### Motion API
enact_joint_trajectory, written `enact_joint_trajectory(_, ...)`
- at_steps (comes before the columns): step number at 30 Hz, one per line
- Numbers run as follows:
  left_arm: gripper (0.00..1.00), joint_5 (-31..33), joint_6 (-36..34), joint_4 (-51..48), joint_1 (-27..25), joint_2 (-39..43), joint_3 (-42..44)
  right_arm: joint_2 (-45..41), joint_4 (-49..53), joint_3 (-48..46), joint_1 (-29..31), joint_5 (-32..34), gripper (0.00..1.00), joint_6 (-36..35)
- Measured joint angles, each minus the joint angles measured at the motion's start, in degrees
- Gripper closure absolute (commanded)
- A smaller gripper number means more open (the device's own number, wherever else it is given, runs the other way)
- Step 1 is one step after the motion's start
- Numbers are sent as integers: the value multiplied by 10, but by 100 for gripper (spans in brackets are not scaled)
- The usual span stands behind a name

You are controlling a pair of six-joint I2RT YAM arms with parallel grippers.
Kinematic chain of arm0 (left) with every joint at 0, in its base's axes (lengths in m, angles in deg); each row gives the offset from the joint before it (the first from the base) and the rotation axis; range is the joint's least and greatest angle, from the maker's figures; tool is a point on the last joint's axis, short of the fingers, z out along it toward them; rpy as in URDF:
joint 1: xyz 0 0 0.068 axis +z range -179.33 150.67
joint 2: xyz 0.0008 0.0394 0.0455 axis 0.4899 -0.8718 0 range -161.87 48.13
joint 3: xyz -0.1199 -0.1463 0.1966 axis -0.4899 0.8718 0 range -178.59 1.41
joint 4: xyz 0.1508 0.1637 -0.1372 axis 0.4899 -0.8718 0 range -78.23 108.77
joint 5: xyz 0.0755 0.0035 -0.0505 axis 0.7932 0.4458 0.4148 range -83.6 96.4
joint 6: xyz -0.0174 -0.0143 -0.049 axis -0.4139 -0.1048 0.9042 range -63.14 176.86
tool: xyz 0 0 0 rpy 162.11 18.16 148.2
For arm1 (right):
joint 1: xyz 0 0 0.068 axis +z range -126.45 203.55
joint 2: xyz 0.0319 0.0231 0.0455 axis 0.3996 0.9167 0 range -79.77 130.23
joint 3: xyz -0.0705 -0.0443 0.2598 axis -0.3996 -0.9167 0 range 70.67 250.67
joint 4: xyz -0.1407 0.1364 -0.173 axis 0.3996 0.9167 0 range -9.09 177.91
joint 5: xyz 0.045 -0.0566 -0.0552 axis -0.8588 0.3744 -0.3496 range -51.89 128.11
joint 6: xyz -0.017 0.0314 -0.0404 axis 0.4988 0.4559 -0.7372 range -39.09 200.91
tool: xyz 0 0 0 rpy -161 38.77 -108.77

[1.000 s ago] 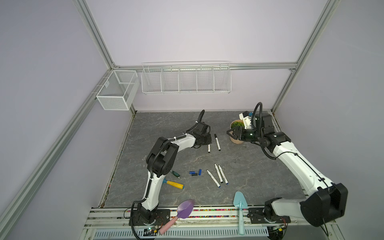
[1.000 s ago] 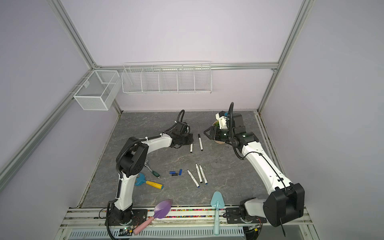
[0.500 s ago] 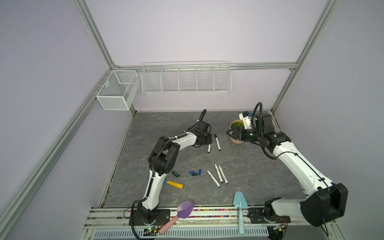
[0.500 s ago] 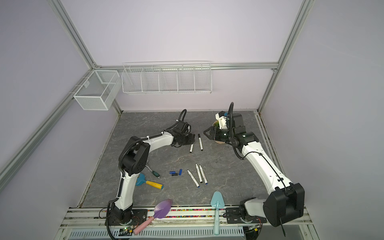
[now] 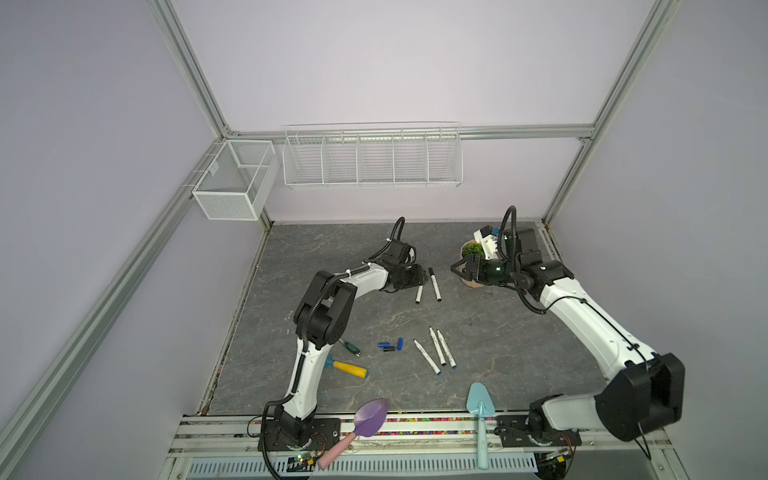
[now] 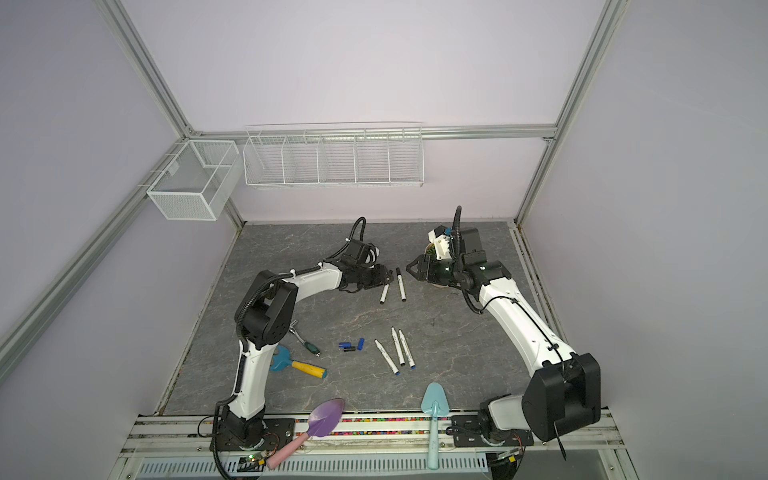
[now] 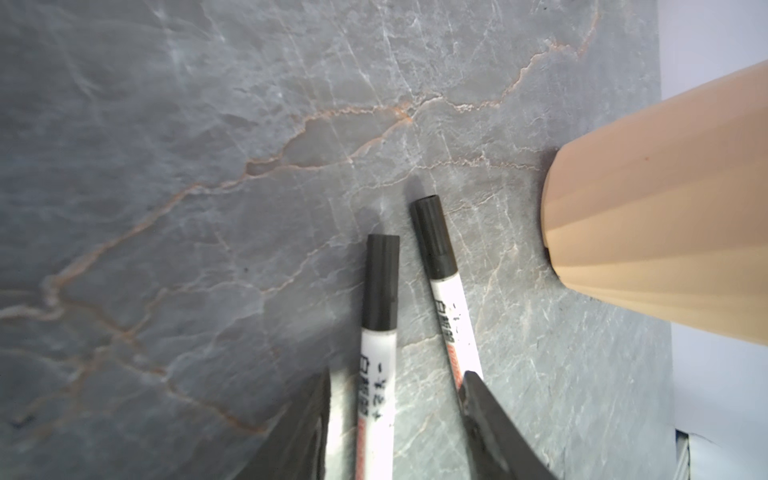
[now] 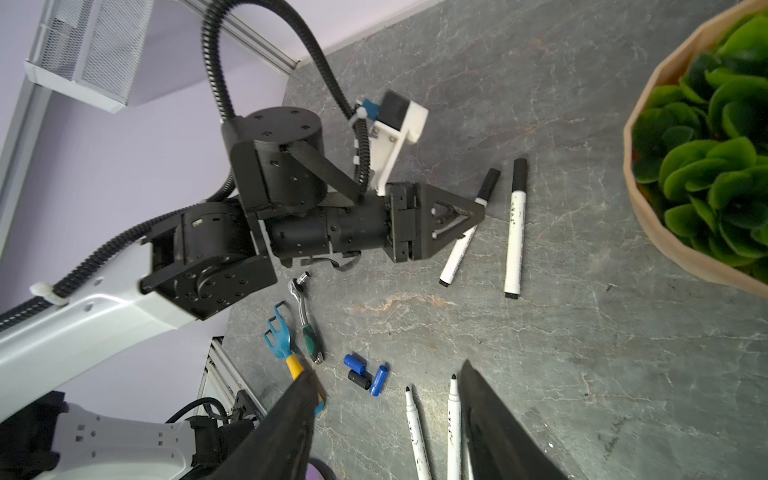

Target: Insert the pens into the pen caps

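Observation:
Two pens with black caps on them [image 5: 419, 294] [image 5: 434, 284] lie side by side at mid table. My left gripper [image 5: 420, 276] is low over the capped end of one. In the left wrist view that pen [image 7: 376, 374] lies loose between the open fingers [image 7: 311, 415], and the other pen [image 7: 451, 316] runs under the far finger. Three uncapped pens [image 5: 436, 349] lie nearer the front, with two blue pen caps and a black one [image 5: 388, 345] just left of them. My right gripper [image 5: 457, 268] hangs open and empty beside the pot.
A tan pot with a green plant [image 5: 471, 249] stands behind the right gripper. A green-handled wrench [image 5: 351, 348] and a yellow-handled blue rake [image 5: 347, 368] lie front left. Purple [image 5: 370, 419] and teal [image 5: 480, 409] trowels rest on the front rail. Wire baskets [image 5: 372, 156] hang on the back wall.
My left gripper has shifted slightly over the capped pen, which still lies on the table. The right arm has barely moved.

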Motion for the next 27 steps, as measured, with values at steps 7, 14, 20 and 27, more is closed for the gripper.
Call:
enact_joint_trajectory(7, 44, 13, -30, 61, 10, 106, 120, 5, 17, -1, 15, 32, 43, -14)
enact_joint_trajectory(14, 43, 165, 2, 155, 6, 290, 295, 36, 61, -60, 136, 128, 52, -61)
enact_joint_trajectory(20, 42, 291, 44, 166, 5, 353, 396, 115, 116, -83, 200, 203, 61, -99)
enact_joint_trajectory(27, 42, 357, 49, 162, 5, 394, 422, 173, 117, -82, 223, 234, 65, -114)
